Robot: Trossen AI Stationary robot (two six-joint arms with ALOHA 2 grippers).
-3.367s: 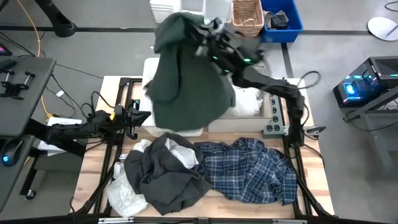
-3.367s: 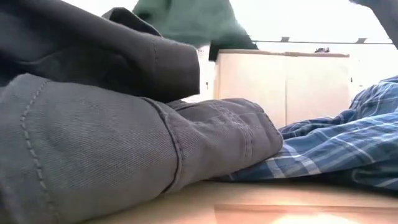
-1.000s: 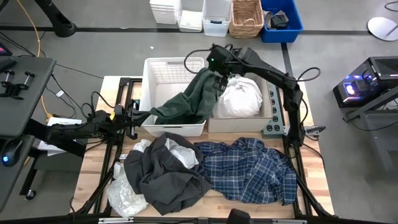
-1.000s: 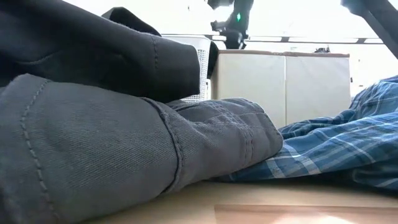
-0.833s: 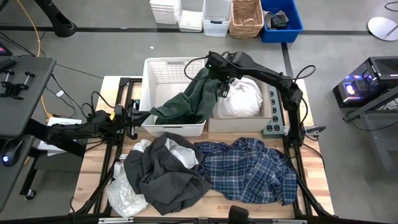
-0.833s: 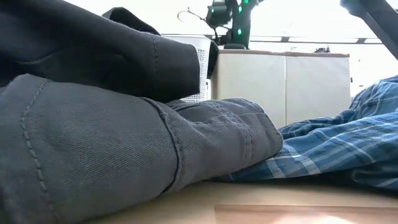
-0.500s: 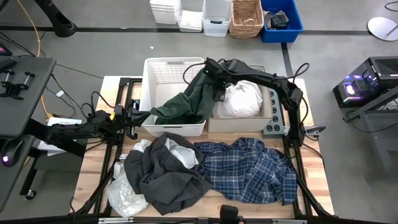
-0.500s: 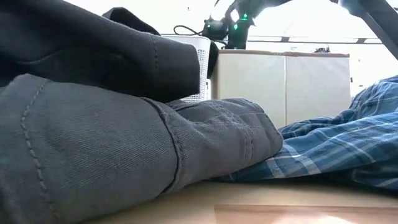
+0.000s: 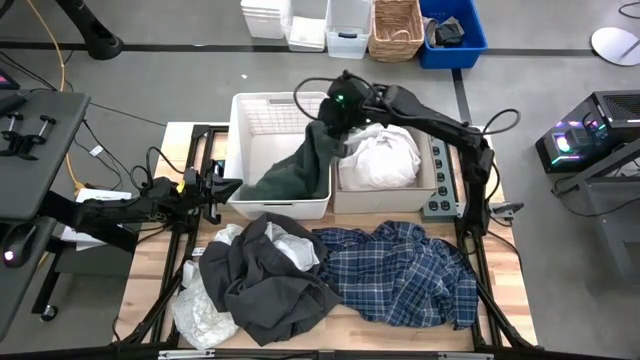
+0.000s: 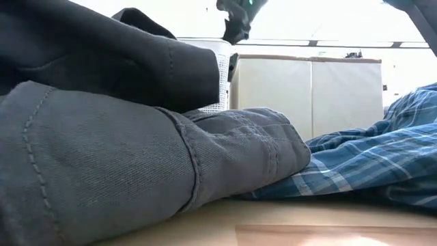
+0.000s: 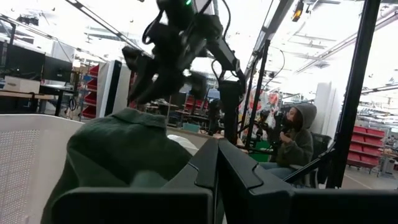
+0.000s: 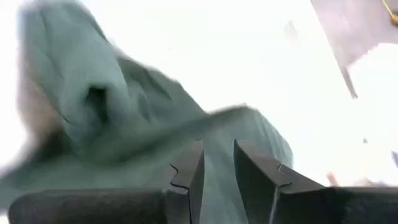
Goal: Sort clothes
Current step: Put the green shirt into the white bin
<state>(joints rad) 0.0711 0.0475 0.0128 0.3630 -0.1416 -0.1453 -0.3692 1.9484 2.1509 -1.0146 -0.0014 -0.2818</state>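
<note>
Where the table comes nearest: a crumpled charcoal-grey fabric garment [image 9: 265,285] lies heaped on a rumpled white cloth garment [image 9: 198,312], with a blue-and-navy plaid shirt [image 9: 400,280] spread just beside them on the pale wooden table [image 9: 140,290]. All are unsorted.
Left gripper [image 9: 222,187]: parked at the table's left edge, just outside the basket's left wall. Its fingers are pressed together on nothing.
Dark green soft garment [image 9: 295,172]: slumped inside the white slatted plastic basket [image 9: 240,140]. Its long axis runs diagonally from the near-left corner up to a peak at the far-right wall.
Right gripper [image 9: 333,118]: poised right over that peak, above the basket's right wall. The left wrist view shows its fingers spread, with a sliver of air under them, so it looks empty.
Key relation: the green cloth lies directly below and nearward-left of the right gripper, and the left gripper is well apart from it.
Judgement: any tuck or regrasp falls to the right arm, dropping straight down.
Tan cardboard box [image 9: 385,203]: touching the basket's right side, holding a bundled white garment [image 9: 385,160].
</note>
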